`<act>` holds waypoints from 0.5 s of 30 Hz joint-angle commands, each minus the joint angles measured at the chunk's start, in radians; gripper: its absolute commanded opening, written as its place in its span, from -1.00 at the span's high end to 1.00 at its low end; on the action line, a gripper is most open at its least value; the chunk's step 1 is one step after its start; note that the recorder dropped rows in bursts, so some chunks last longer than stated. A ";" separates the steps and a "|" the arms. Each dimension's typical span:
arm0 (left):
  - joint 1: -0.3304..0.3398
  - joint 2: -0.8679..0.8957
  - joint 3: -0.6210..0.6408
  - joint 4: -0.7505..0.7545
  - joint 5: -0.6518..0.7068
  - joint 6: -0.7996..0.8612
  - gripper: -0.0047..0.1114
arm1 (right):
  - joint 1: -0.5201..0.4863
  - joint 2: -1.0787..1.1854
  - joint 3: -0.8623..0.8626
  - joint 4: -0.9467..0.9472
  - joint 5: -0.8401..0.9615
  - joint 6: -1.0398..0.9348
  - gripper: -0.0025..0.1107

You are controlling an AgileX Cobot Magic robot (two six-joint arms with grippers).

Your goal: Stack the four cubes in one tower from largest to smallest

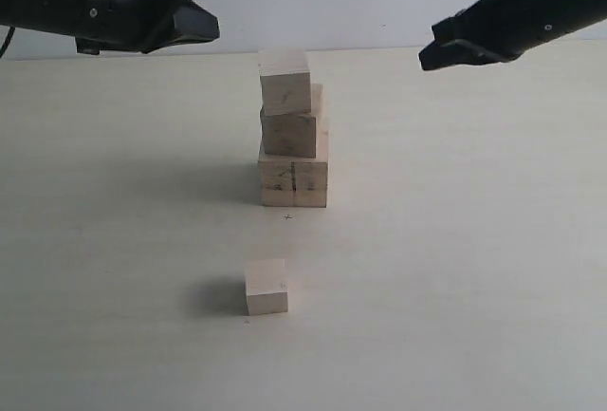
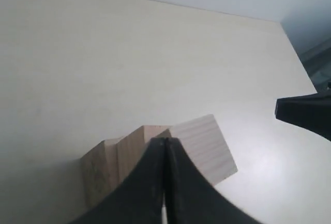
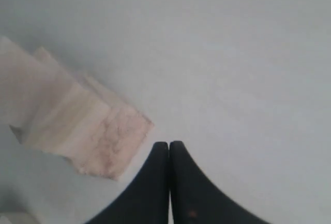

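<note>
Three pale wooden cubes stand in a tower at the table's middle: the largest cube (image 1: 294, 181), with a dark line on its face, at the base, the second cube (image 1: 288, 132) on it, and a third cube (image 1: 285, 82) on top, set slightly left. The smallest cube (image 1: 266, 288) sits alone on the table in front of the tower. My left gripper (image 1: 211, 1) hovers up and to the left of the tower, shut and holding nothing (image 2: 165, 141). Up and to the right my right gripper (image 1: 429, 53) hangs shut and holds nothing (image 3: 169, 144). Both wrist views show the tower (image 2: 204, 144) (image 3: 77, 125).
The pale table (image 1: 455, 269) meets a light wall at the back. The right gripper's tip (image 2: 305, 114) shows in the left wrist view. A small cross mark (image 1: 288, 217) lies on the table just in front of the tower.
</note>
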 commanded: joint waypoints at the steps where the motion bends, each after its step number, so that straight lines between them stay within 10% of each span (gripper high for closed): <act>1: -0.026 0.025 -0.035 -0.017 -0.024 0.009 0.92 | 0.011 0.034 -0.002 0.301 0.155 -0.146 0.96; 15: -0.077 0.116 -0.068 -0.043 -0.087 0.005 0.92 | 0.120 0.127 -0.002 0.420 0.227 -0.251 0.96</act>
